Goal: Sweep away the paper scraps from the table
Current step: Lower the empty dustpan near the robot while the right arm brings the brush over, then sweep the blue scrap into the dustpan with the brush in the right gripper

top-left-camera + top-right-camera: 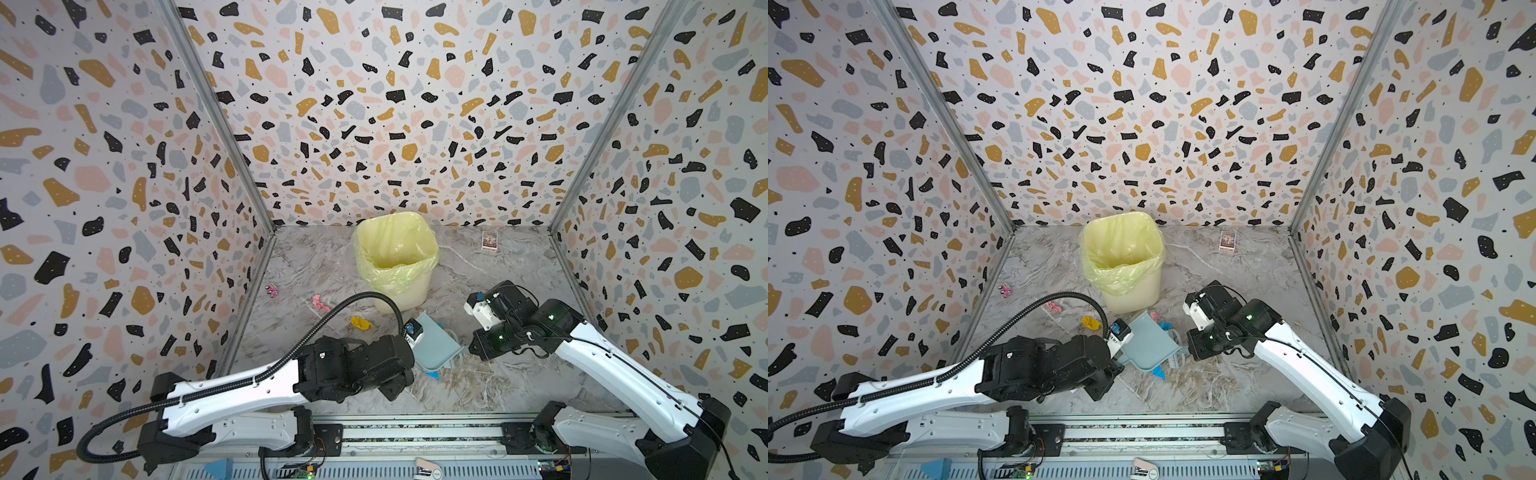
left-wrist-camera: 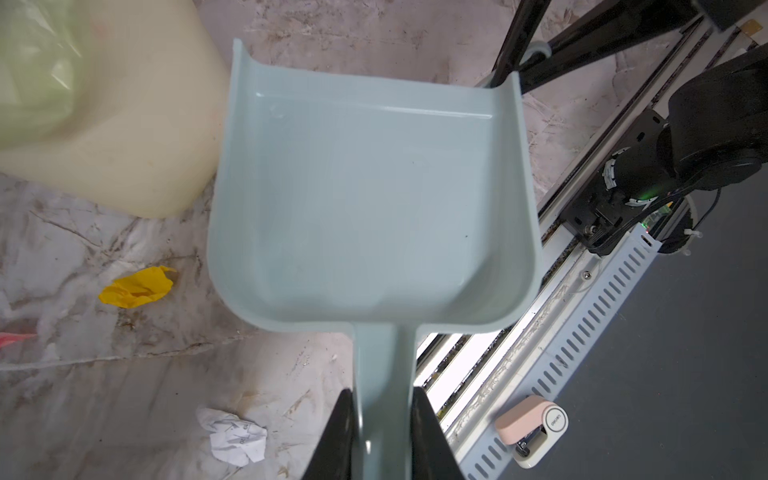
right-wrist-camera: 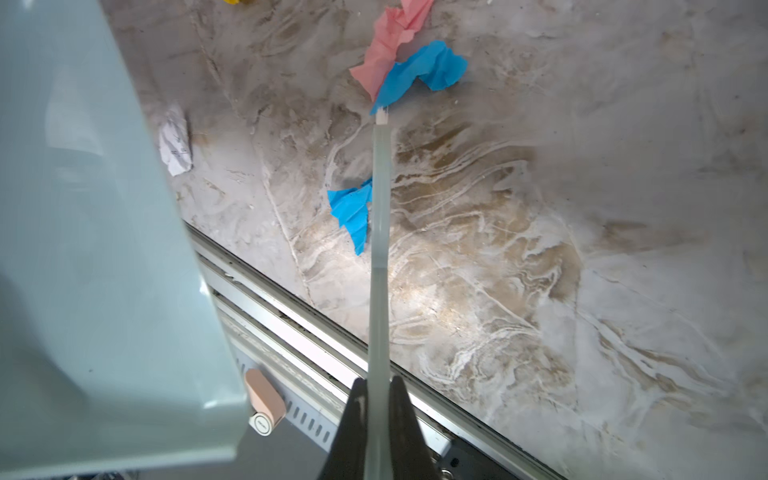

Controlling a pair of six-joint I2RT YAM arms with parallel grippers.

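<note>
I have the flat grey-white marble-patterned table [image 1: 519,282], brown-veined, across the lower centre of both top views. Small crumpled paper scraps [image 1: 1091,322] lie loose on it. The yellow scrap [image 1: 360,323] sits left of centre. A torn pink scrap [image 1: 321,303] lies up-left of it, apart. A bright blue scrap [image 1: 433,375] lies lower, near centre. In the right wrist view a second pink scrap [image 3: 395,37] touches another blue scrap [image 3: 424,68]. A white printed scrap [image 3: 176,143] lies apart.
</note>
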